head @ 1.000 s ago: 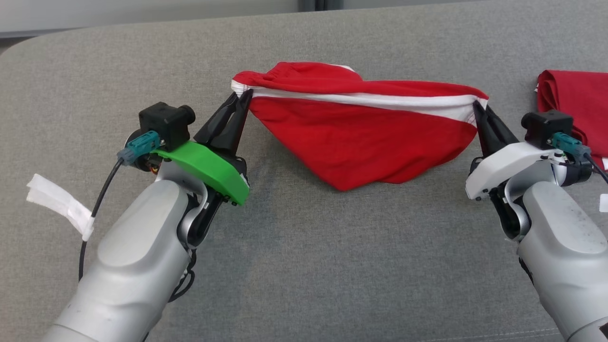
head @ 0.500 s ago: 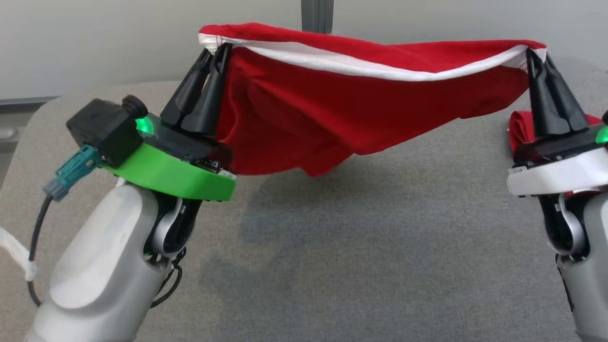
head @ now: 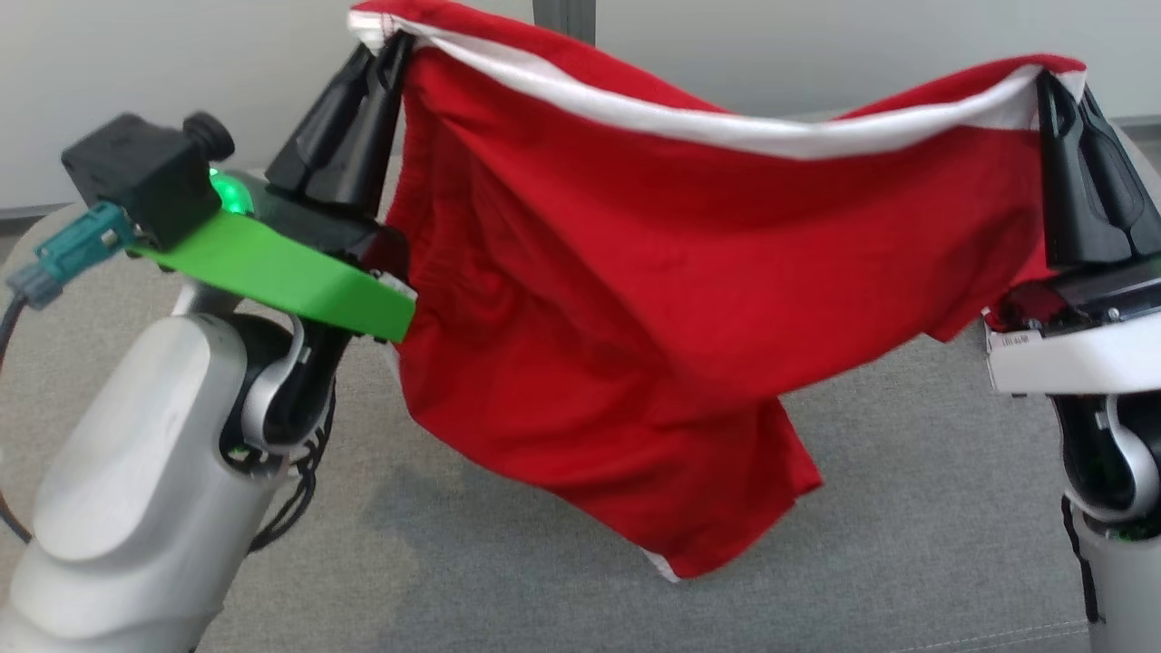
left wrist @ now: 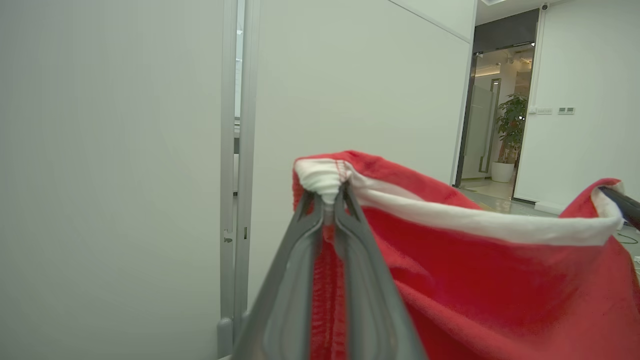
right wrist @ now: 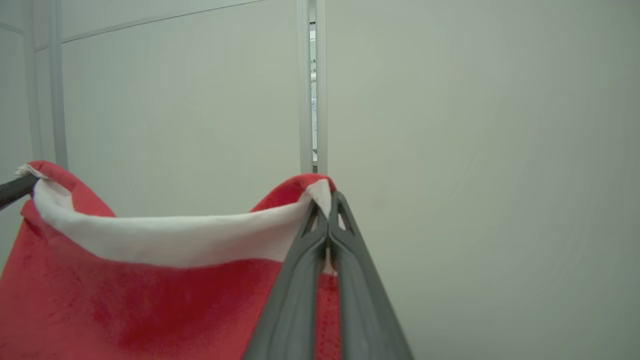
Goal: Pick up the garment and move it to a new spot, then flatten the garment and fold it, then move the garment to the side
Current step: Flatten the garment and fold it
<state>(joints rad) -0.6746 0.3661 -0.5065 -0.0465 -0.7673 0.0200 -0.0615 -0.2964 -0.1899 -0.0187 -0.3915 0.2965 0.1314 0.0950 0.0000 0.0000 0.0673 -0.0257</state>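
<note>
The garment is red cloth with a white band along its top edge, hanging in the air above the grey surface. My left gripper is shut on the band's left corner, and my right gripper is shut on its right corner. The cloth sags between them and its lowest tip dangles near the surface. In the left wrist view my left gripper pinches the bunched white corner of the garment. Pinched the same way, the other corner of the garment sits in my right gripper in the right wrist view.
A pale wall with a grey upright post stands behind the grey surface. The left wrist view shows a doorway with a potted plant far off to the right.
Both grippers have lifted the garment off the grey surface, so it now hangs stretched between them. The head camera has tilted up, bringing the wall into view.
</note>
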